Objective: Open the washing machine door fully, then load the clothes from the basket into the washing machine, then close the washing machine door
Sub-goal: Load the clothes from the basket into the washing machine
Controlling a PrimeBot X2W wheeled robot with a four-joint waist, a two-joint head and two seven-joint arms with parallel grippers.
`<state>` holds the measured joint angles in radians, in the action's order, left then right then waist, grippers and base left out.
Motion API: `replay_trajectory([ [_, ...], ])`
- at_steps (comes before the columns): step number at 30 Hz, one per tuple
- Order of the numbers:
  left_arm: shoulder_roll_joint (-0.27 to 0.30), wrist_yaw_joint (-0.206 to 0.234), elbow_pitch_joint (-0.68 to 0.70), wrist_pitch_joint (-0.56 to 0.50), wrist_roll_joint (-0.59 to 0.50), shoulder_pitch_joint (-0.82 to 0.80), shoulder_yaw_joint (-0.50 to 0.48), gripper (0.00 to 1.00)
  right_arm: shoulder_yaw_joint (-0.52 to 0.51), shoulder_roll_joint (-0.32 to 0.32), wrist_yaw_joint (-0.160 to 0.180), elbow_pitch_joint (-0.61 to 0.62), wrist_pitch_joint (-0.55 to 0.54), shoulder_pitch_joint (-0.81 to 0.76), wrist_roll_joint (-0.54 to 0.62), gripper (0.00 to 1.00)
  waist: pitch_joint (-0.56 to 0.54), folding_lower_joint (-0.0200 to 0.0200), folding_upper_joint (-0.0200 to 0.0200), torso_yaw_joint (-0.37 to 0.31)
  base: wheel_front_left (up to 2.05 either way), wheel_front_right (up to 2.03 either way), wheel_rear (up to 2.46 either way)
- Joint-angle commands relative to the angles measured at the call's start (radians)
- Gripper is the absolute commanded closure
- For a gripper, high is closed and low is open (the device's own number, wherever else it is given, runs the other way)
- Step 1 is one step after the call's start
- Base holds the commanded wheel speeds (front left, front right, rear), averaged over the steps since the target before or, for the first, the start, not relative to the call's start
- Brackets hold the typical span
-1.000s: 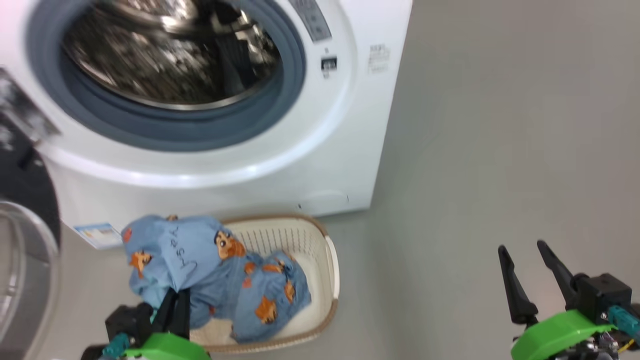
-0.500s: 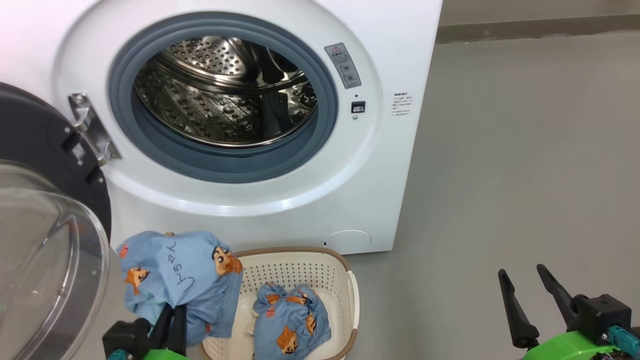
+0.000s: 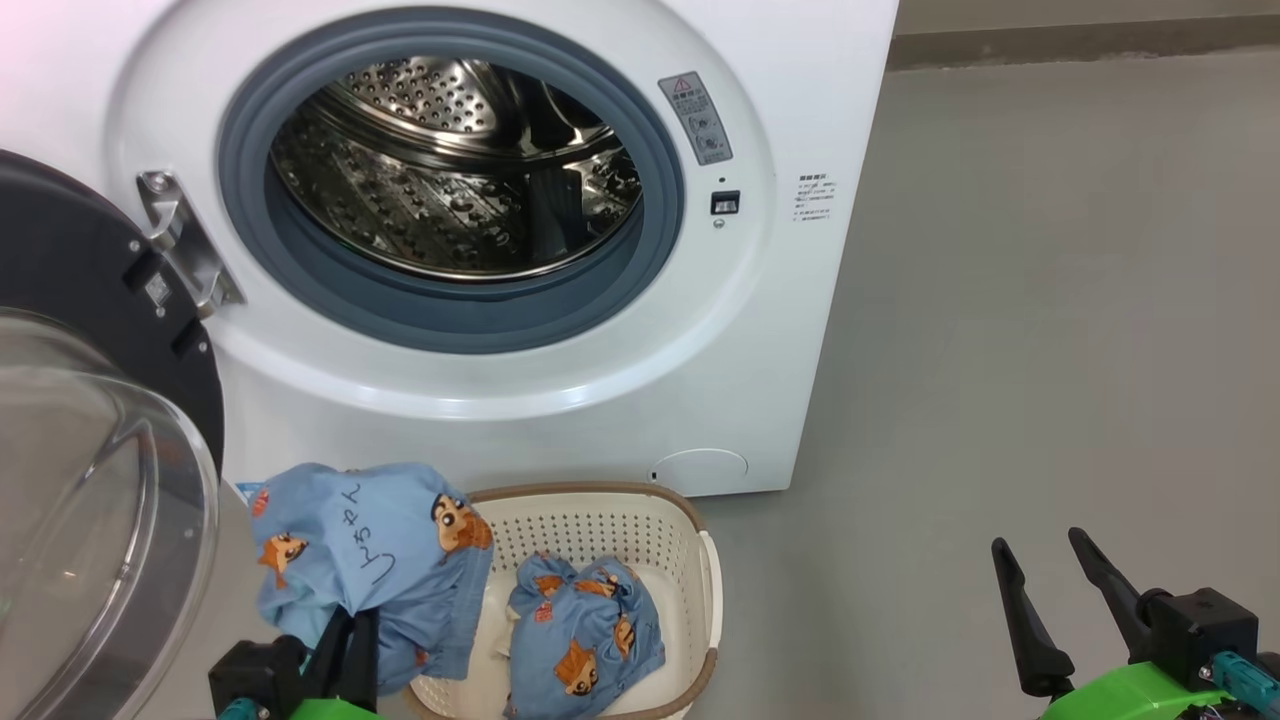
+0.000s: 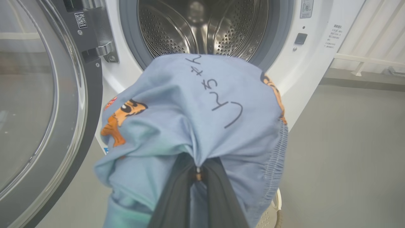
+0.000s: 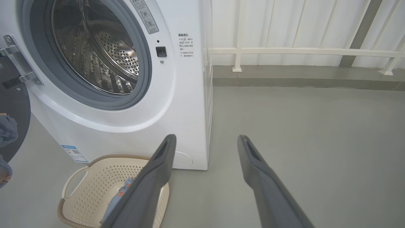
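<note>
While the left gripper [image 4: 197,170] pinches a bunched fold of the clothes [image 3: 370,550] between its pressed-together fingers, 1 light blue piece hangs in the air just in front of the washing machine [image 3: 560,400], below the drum [image 3: 450,180] mouth and above the left end of the basket [image 3: 600,492]. A 2nd piece [image 3: 585,640] lies crumpled inside the basket, which sits on the floor [image 3: 1000,350] against the machine's front. The washing machine door [image 3: 60,250] stands swung open to the robot's left, its glass bulge turned toward the robot. The right gripper [image 3: 1038,542] hovers spread and empty, well apart to the right.

The fabric looks light, soft and limp: it drapes over the fingertips and should neither slip readily nor break, though loose ends may trail on the seal. A gathered fold near the middle, as gripped here, seems the best hold. The held piece has no stiff axis; it billows wider than tall, hems hanging down. The basket piece lies lengthwise from machine toward robot.
</note>
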<state>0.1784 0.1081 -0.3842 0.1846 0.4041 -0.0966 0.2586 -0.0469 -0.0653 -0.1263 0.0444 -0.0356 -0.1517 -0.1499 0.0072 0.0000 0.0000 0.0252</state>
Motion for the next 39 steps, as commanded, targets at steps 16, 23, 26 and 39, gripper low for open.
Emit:
replay_trajectory([
  [16,0.009,-0.018,0.011,-0.01,0.01,-0.181,0.001,1.0,0.03,-0.002,-0.004,0.041,0.015,0.094,-0.009,0.0,0.167,0.0,0.0,-0.052,0.0,0.0,0.0],
  [23,0.012,-0.023,-0.052,-0.012,0.009,-0.322,-0.006,1.0,0.028,0.006,-0.004,0.04,0.044,0.146,-0.016,0.0,0.304,0.0,0.0,-0.117,0.0,0.0,0.0],
  [26,0.021,-0.026,-0.074,-0.017,0.008,-0.37,-0.011,1.0,0.029,0.008,-0.004,0.035,0.056,0.165,-0.021,0.0,0.347,0.0,0.0,-0.138,0.0,0.0,0.0],
  [39,0.114,-0.05,-0.222,-0.12,0.012,-0.749,-0.049,1.0,0.066,0.015,-0.004,-0.064,0.176,0.264,-0.106,0.0,0.574,0.0,0.0,-0.24,0.0,0.0,0.0],
])
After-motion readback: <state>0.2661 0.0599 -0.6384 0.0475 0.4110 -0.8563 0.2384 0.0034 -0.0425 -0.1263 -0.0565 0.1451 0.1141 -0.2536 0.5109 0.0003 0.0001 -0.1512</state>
